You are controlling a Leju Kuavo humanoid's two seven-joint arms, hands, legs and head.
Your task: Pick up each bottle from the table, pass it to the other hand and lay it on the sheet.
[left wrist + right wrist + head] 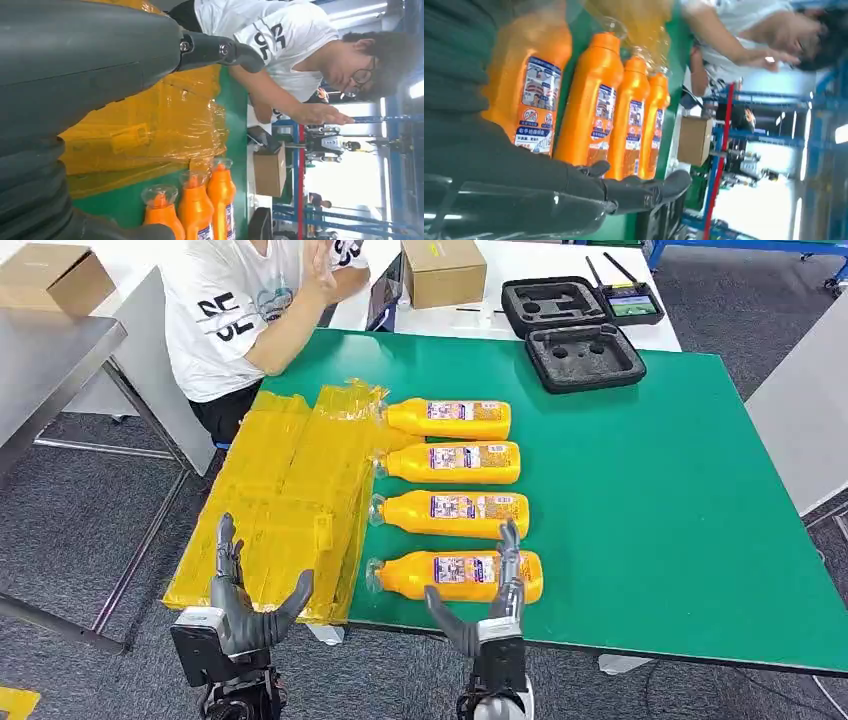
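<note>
While four orange bottles [452, 484] lie side by side on the green tabletop [660, 510], caps touching the yellow sheet [285, 500] at their 9 o'clock, the right robot hand [490, 605] hovers spread over the nearest bottle [455, 575], holding nothing. The left robot hand [245, 595] spreads empty above the sheet's near edge.

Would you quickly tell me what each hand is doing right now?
Left hand: open, holding nothing.
Right hand: open, at the nearest bottle, not gripping it.

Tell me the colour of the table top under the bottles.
Green. The table top shows best in the head view, with four orange bottles lying on it.
</note>
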